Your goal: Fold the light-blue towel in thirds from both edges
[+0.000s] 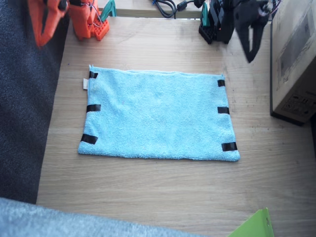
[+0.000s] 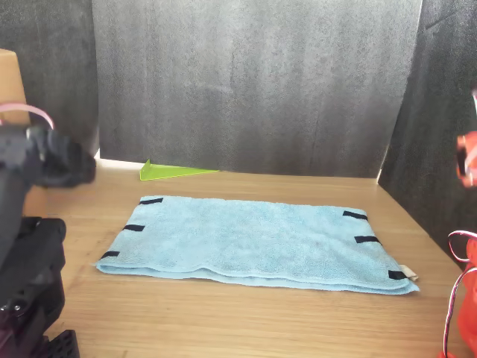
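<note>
The light-blue towel (image 1: 159, 115) lies flat and unfolded on the worktop (image 1: 148, 187), its long axis running from one arm to the other. The left hand (image 1: 253, 44) and right hand (image 1: 45, 22), both released, each hover just beyond their nearer taped edge.

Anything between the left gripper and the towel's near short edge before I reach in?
Nothing: in the fixed view only bare table separates the left gripper from the light-blue towel.

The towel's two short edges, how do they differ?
The edge near the right arm carries a small white tag; the edge near the left arm shows none. The right arm is orange, the left arm black. Both edges lie flat with three black strips each.
</note>
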Tool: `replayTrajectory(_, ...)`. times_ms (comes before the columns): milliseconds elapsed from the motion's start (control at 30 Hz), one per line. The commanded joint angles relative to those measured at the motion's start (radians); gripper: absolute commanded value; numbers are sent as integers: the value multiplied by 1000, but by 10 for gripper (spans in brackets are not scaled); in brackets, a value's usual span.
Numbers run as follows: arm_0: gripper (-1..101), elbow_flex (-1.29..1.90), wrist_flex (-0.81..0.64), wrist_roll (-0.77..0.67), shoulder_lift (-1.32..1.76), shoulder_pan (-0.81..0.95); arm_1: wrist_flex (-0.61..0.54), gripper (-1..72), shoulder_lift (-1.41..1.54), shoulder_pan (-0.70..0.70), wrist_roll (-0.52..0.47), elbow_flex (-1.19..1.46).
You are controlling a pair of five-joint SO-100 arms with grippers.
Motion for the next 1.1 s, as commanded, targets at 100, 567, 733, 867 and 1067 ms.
replayTrajectory(100, -4, -436, 75, 17, -457, 11, 181, -1, -511, 124, -37, -410)
replayTrajectory(567, -3, -485, 15, 23, -795, 11, 273, 0, -891, 238, 44, -577)
replayTrajectory(733, -3, -411, -12, 28, -781, -2, 256, 16, -956, 225, 81, -541)
replayTrajectory(867, -3, -376, -35, 25, -776, -3, 202, 87, -939, 250, 77, -456)
replayTrajectory(1067, -3, -370, -38, 20, -773, -14, 222, 148, -884, 281, 63, -436)
